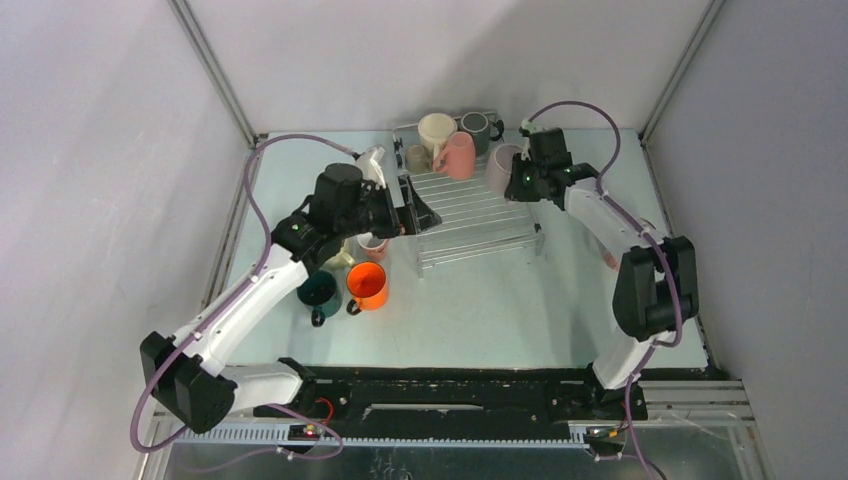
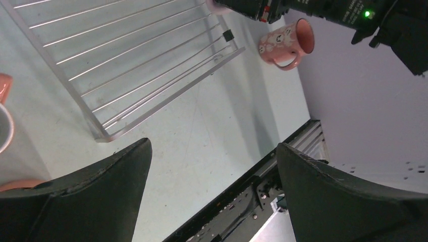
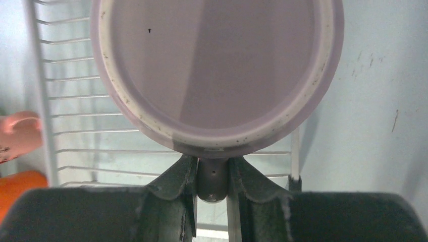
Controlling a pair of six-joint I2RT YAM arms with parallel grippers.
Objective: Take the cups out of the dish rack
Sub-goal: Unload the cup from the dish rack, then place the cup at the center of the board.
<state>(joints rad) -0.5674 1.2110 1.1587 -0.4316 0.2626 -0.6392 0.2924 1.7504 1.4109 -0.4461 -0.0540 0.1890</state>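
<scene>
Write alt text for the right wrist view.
The right gripper pinches a mauve mug by its handle, the mug's open mouth filling the view. Wires of the rack show beyond it, with a pink mug at the left edge.

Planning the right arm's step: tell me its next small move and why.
Probably lift the mauve cup slightly and carry it sideways off the dish rack to the table: the right gripper is shut on its handle, and rack wires show beneath the cup.
</scene>
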